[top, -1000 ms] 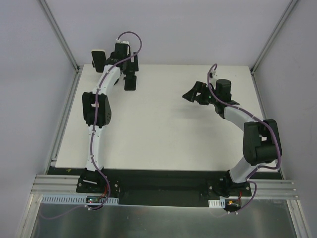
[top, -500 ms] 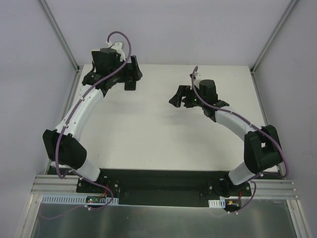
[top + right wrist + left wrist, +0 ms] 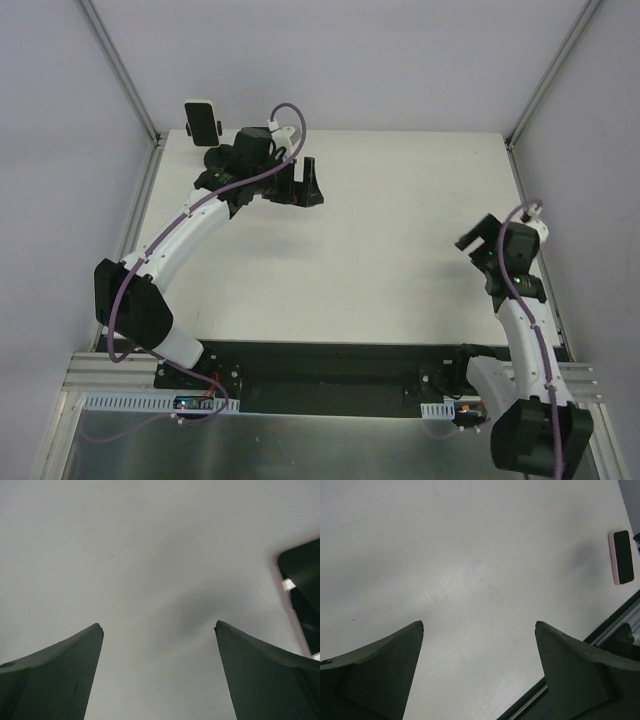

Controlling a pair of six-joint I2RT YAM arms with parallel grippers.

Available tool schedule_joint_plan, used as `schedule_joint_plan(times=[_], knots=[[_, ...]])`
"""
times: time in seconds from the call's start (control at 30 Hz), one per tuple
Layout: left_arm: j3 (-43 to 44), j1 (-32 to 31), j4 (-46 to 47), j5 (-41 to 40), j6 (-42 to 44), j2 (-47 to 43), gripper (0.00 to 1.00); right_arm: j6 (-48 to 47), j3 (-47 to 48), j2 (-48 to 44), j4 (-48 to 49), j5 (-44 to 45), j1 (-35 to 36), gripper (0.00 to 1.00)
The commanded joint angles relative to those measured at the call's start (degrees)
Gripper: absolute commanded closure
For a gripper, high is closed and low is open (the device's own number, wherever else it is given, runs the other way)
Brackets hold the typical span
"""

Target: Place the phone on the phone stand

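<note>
A phone (image 3: 622,556) with a pale pink rim and black screen lies flat near the table's right side in the left wrist view. The right wrist view shows a dark, pink-edged slab (image 3: 301,592) at its right border, probably the same phone. In the top view my right arm hides it. A white-rimmed black slab on a dark foot (image 3: 201,121), apparently the phone stand, is upright at the far left corner. My left gripper (image 3: 306,184) is open and empty (image 3: 479,625), right of the stand. My right gripper (image 3: 474,233) is open and empty (image 3: 159,625) at the right side.
The white table (image 3: 380,260) ends in a black strip and metal rails (image 3: 330,365) at the near edge. Grey walls with metal corner posts (image 3: 120,70) close in the left, back and right sides.
My right arm swung from the table's middle back to the right side. My left gripper moved right, away from the far left corner, uncovering the upright slab.
</note>
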Motion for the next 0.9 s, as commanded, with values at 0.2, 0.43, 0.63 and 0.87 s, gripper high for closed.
schedule_joint_plan(times=[0.2, 0.43, 0.63, 0.87], knots=[[-2.7, -5.19, 2.0, 1.98, 1.84, -4.45, 0.07, 6.01, -8.24, -2.67, -8.63, 6.99, -37.03, 0.01], [-2.52, -5.2, 2.26, 5.14, 0.35, -3.39, 0.06, 3.56, -6.23, 5.24, -3.26, 3.47, -45.86, 0.01], [-2.61, -5.11, 2.79, 6.9, -0.27, -3.04, 0.06, 3.28, -8.6, 12.18, 5.61, -2.14, -47.88, 0.03], [-2.87, -5.11, 2.97, 6.47, -0.27, -3.13, 0.06, 0.3, -8.25, 17.02, 9.58, -8.04, -48.23, 0.03]])
